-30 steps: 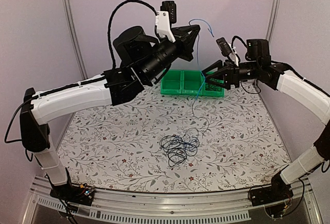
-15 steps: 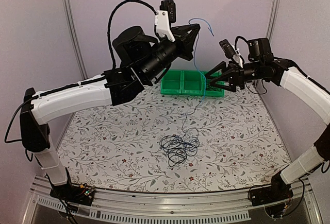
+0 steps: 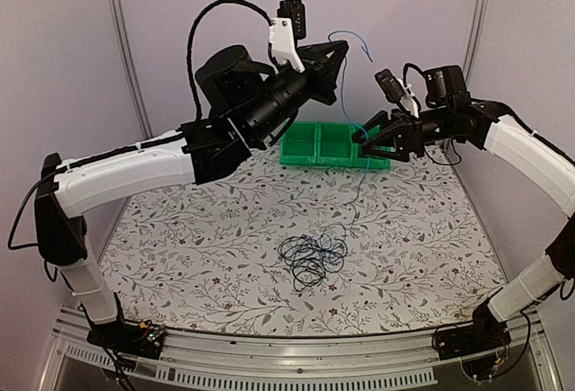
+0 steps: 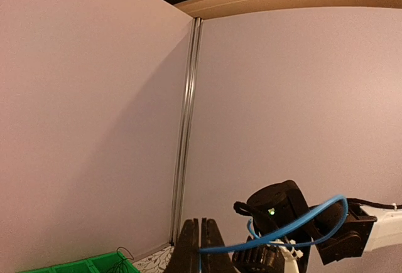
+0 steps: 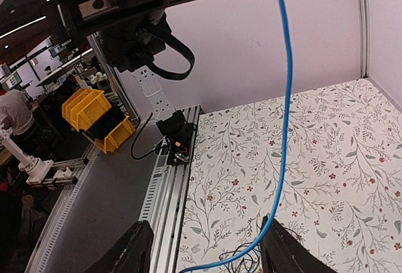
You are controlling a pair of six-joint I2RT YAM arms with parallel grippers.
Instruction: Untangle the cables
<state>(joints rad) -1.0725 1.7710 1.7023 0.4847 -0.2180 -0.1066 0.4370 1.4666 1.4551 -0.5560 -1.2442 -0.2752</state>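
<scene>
High over the table, my left gripper (image 3: 339,60) is shut on the blue cable (image 3: 343,94); its short free end curls up to the right. In the left wrist view the pressed-together fingers (image 4: 191,248) pinch that blue cable (image 4: 276,235). The strand hangs down to the tangle of thin black cables (image 3: 312,259) on the floral mat. My right gripper (image 3: 365,138) is open around the hanging strand, in front of the green bins. In the right wrist view the blue cable (image 5: 286,116) drops between the spread fingers, close to the right-hand finger (image 5: 284,251), and the tangle (image 5: 248,262) shows below.
A row of green bins (image 3: 314,146) stands at the back of the mat, with thin black wire in the right one. The aluminium rail (image 5: 164,204) and an arm base (image 5: 176,138) run along the near edge. Purple walls close in three sides.
My right gripper has shifted a little toward the front, staying open. The hanging blue strand has swung slightly to the right. The left arm has not moved.
</scene>
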